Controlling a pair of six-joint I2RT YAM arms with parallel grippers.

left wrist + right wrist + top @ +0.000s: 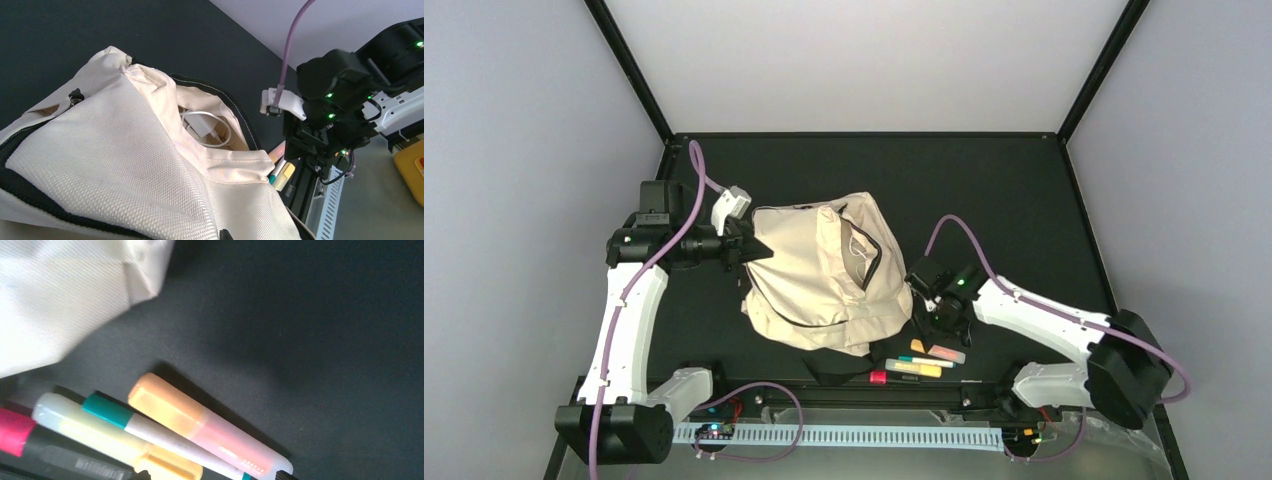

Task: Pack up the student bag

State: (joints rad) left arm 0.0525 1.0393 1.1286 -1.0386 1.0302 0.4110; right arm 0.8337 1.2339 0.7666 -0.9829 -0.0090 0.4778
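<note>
The student bag point(824, 275), cream-beige, lies mid-table with its main zipper open. A white charger and cable point(205, 125) sit inside it. My left gripper point(749, 248) is at the bag's left edge, shut on its fabric. In the left wrist view the bag point(125, 170) fills much of the frame and only one fingertip point(225, 234) shows. My right gripper point(934, 325) is open, hovering low over a row of markers right of the bag. Its fingertips straddle an orange-pink highlighter point(200, 427) and a teal-capped white marker point(150, 432). A yellow highlighter point(100, 432) and a pink-capped marker point(15, 432) lie beside them.
The bag's black straps point(834, 365) spill toward the front edge, next to the markers point(924, 360). A white slotted cable tray point(844, 435) runs along the front rail. Black frame posts stand at the table's back corners.
</note>
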